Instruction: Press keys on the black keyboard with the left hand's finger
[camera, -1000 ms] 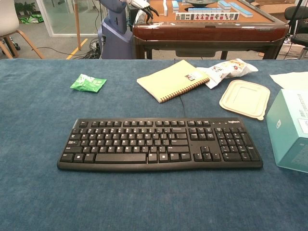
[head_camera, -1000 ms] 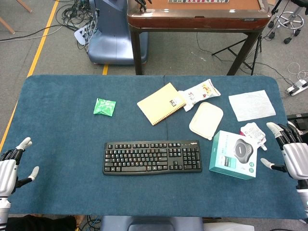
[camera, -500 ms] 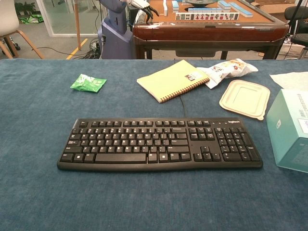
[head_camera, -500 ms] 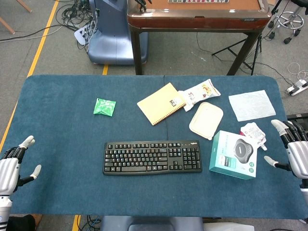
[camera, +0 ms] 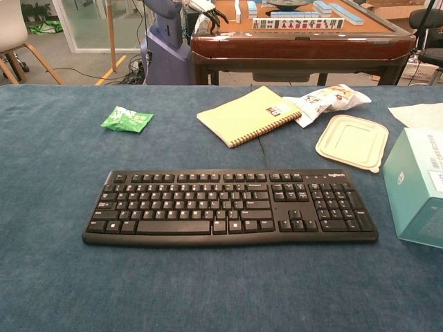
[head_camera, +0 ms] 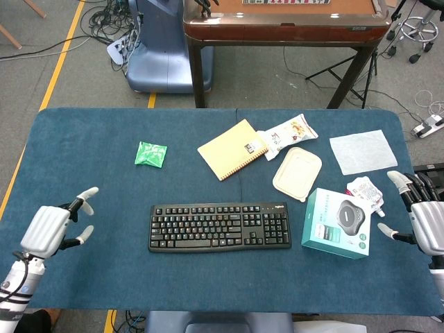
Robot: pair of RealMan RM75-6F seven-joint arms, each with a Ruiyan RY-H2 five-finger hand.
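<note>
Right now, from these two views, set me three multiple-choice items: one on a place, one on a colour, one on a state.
1. Where does the green packet lie relative to the black keyboard?
A. Beyond it, toward its left end
B. On its keys
C. At its right end, against the teal box

2. What colour is the cover of the spiral notebook?
A. Red
B. Pale yellow
C. Black

3. What is the left hand doing?
A. Pressing a key
B. Holding the green packet
C. Open, off the keyboard's left end, touching no key

Answers:
1. A: the head view shows the packet farther up the table, left of the notebook.
2. B: both views show a pale yellow cover.
3. C: bare cloth separates the hand from the keyboard; its fingers are spread and hold nothing.
</note>
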